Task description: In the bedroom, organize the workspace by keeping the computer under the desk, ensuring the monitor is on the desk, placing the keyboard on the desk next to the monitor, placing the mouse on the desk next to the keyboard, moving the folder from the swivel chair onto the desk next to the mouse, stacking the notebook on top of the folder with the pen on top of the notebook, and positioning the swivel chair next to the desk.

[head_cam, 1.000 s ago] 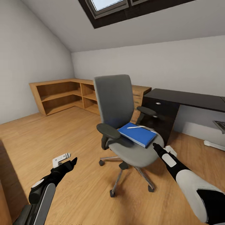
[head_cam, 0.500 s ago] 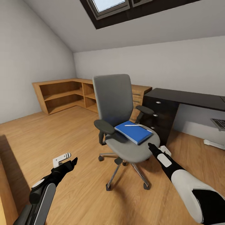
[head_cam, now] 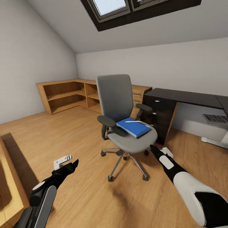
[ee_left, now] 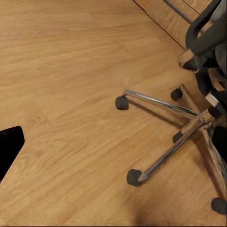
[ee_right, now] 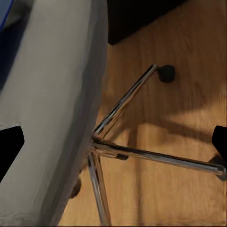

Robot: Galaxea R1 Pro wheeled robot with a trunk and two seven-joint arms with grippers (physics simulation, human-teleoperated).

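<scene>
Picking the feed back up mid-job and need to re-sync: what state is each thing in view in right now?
swivel chair: upright on the floor, apart from the desk
folder: flat on the chair seat
pen: lying on the folder
desk: top bare where visible, drawers shut
keyboard: off the desktop, below its edge
left gripper: empty, low
right gripper: empty, by the seat edge

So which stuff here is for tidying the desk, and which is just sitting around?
For the job: swivel chair, folder, pen, desk, keyboard.
Just there: wooden shelf unit, skylight.
</scene>
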